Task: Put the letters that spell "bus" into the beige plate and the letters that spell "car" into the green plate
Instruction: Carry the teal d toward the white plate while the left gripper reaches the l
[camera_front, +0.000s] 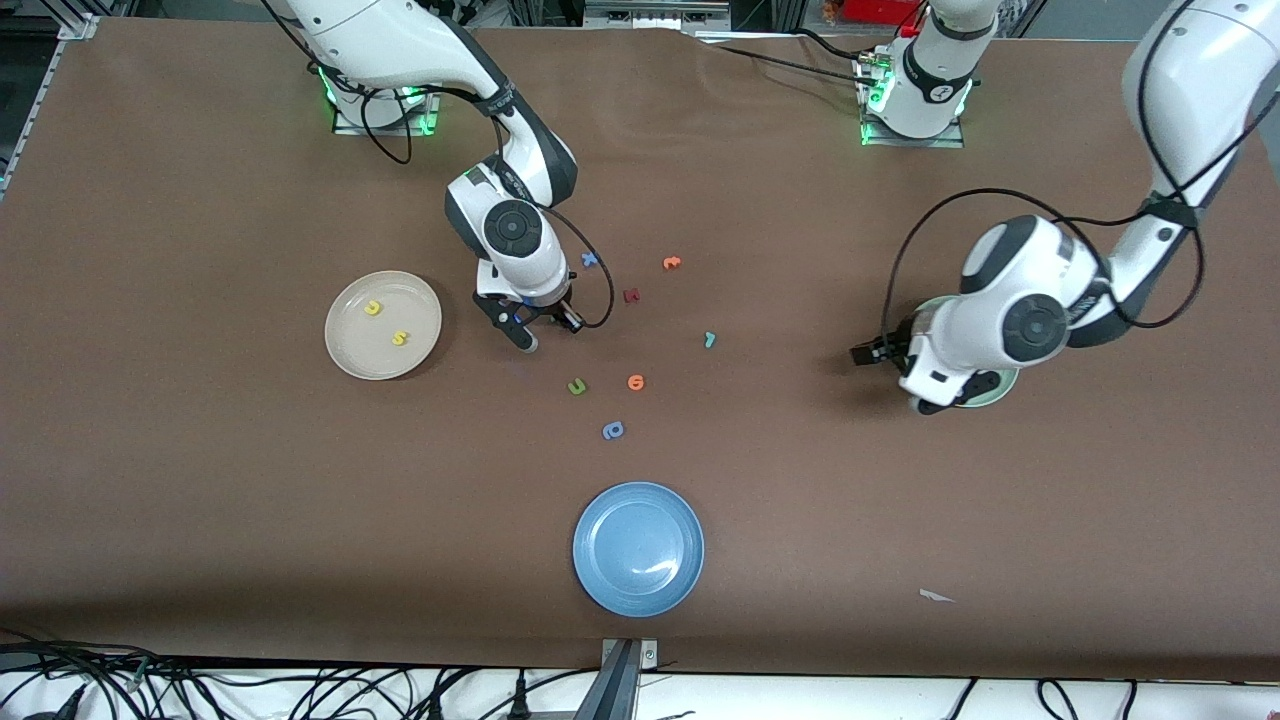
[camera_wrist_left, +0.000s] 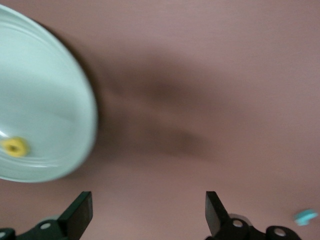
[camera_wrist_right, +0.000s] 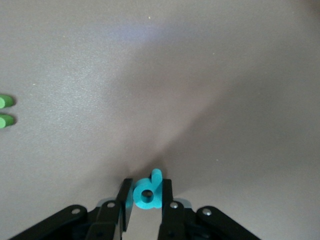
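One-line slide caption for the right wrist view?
Right gripper shut on the teal b, above bare table.

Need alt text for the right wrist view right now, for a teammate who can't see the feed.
The right gripper is shut on a teal b, holding the small foam letter between its black fingers above the bare brown table. The two ends of a green letter show at the edge of the view.
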